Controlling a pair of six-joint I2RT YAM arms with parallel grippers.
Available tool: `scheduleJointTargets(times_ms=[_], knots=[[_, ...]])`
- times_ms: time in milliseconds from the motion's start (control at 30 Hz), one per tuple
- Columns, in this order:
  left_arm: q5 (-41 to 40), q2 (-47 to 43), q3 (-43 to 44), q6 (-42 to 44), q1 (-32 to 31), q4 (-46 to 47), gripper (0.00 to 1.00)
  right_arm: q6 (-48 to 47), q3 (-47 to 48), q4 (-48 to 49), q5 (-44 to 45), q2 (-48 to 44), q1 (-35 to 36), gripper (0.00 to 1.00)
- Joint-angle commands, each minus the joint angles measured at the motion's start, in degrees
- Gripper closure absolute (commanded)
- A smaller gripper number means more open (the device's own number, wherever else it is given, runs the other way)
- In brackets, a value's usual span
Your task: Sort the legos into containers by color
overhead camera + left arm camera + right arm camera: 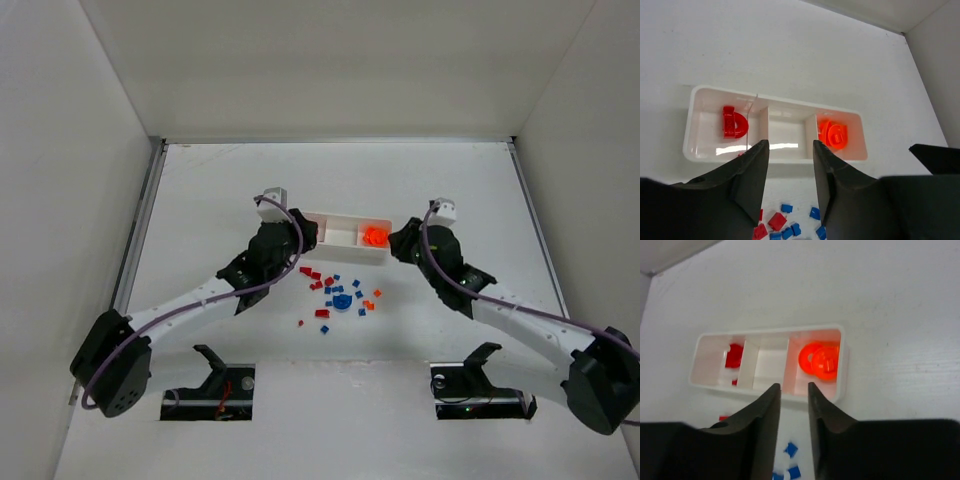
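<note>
The containers are three compartments of one long white tray [343, 250] at mid-table. A red rounded lego [734, 123] lies in its left compartment and orange rounded legos [820, 360] in its right one; the middle compartment [786, 132] shows nothing. Loose red, blue and orange legos [335, 290] are scattered in front of the tray, among them a larger blue round piece [342, 300]. My left gripper [790, 145] hovers open at the tray's near left side [303, 236], nothing between its fingers. Over the tray's near right rim, my right gripper [793, 386] is open and holds nothing [398, 243].
White walls close in the table on three sides. A metal rail [140, 225] runs along the left edge. Two black arm mounts [210, 385] [480, 385] sit in slots at the near edge. Purple cables run along both arms.
</note>
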Motion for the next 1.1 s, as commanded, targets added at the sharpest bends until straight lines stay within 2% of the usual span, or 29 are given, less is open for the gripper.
scheduleJointTargets(times_ms=[0,133,233,367,600,800,900,1067], knots=[[-0.9,-3.7,-5.0,-0.2,-1.5,-5.1,0.66,1.9,-4.7,-8.3,1.8,-2.0,5.7,0.72],[-3.8,-6.6,-9.8,-3.0,-4.8,-10.6,0.69,5.1,-5.7,-16.4,2.7,0.2,13.4,0.70],[-6.6,-7.6,-12.2,-5.2,-6.7,-12.8,0.68,6.0,-3.4,-19.0,3.0,3.5,17.4,0.62],[-7.8,-7.4,-13.1,-7.1,-7.3,-13.6,0.64,5.6,-1.9,-20.1,2.7,8.4,17.6,0.62],[-7.9,-2.7,-12.8,-7.4,-7.0,-12.0,0.58,3.7,0.5,-19.6,3.9,13.9,17.8,0.53],[-7.3,-1.3,-12.8,-7.5,-6.9,-10.2,0.58,1.4,2.4,-19.5,5.1,17.8,17.4,0.54],[-7.3,-1.3,-12.9,-7.5,-6.5,-10.0,0.57,0.6,3.4,-19.9,5.4,19.5,17.7,0.59],[-6.9,-0.3,-12.3,-7.6,-6.4,-10.0,0.53,-0.3,4.0,-19.1,4.8,20.2,17.4,0.61]])
